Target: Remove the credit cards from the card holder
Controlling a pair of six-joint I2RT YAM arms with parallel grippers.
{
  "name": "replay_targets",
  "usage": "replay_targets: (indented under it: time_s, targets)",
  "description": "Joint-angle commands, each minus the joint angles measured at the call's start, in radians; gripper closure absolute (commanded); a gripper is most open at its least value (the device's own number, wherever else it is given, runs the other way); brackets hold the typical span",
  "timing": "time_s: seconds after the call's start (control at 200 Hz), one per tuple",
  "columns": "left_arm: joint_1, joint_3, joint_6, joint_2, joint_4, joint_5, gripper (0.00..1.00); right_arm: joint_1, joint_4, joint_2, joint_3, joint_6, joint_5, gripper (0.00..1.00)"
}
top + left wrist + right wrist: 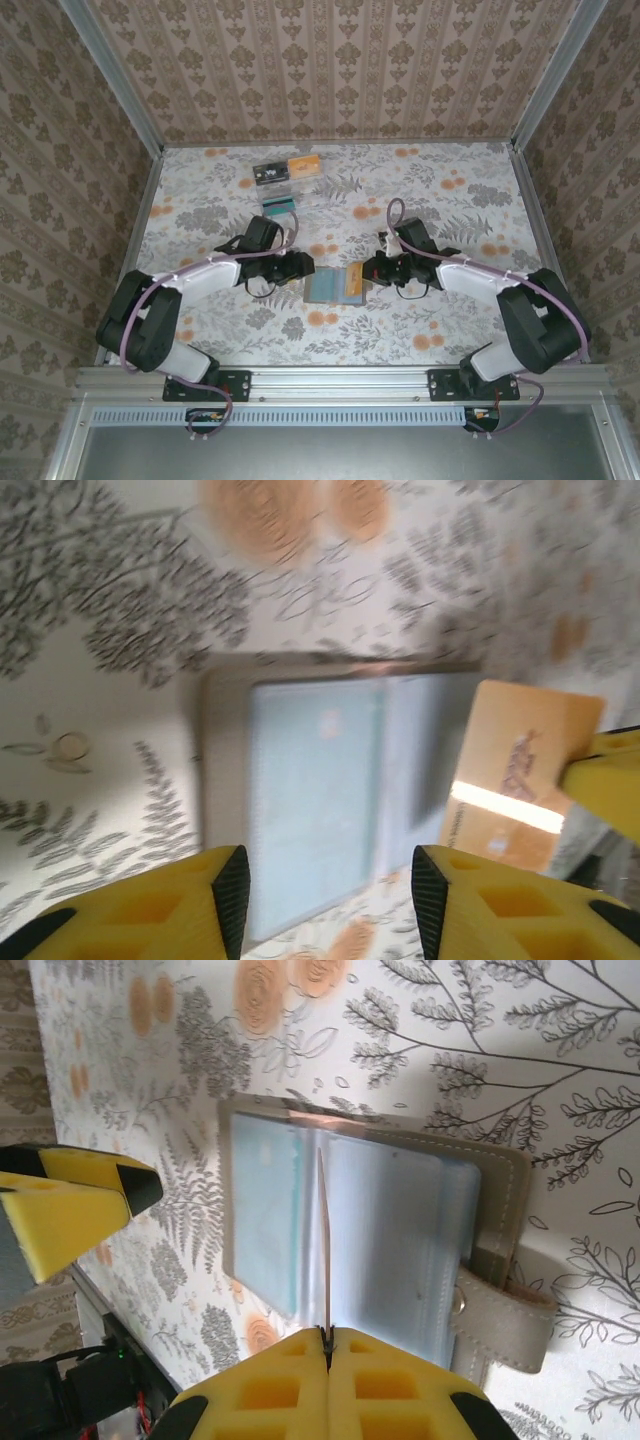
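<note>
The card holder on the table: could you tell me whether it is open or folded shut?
Open: the card holder lies spread flat, both pocket panels facing up, its strap undone.

Card holder lies spread flat mid-table, between the two claws. Left claw is just at its left edge, right claw at its right edge. One credit card stands on edge over the holder's right part, pinched in the right claw. Behind, far side left of centre, a few small flat things lie together, another flat piece just in front of them.
</note>
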Motion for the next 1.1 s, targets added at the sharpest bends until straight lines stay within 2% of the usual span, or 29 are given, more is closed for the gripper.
replay_targets:
  time_s: [0.0,0.165,0.305,0.54,1.09]
  targets:
    - [0.015,0.029,-0.090,-0.049,0.122,0.081,0.50,-0.009,-0.034,-0.050,0.043,-0.024,-0.009,1.00]
    - [0.029,0.014,-0.194,-0.070,0.288,0.169,0.50,-0.016,0.038,-0.127,0.066,-0.007,-0.066,1.00]
    - [0.029,0.002,-0.266,-0.061,0.393,0.215,0.56,-0.018,0.108,-0.126,0.085,0.028,-0.130,1.00]
    - [0.014,-0.027,-0.349,-0.038,0.528,0.266,0.63,-0.017,0.189,-0.117,0.088,0.079,-0.153,1.00]
    - [-0.031,-0.026,-0.373,0.005,0.575,0.313,0.70,-0.017,0.222,-0.117,0.086,0.101,-0.161,1.00]
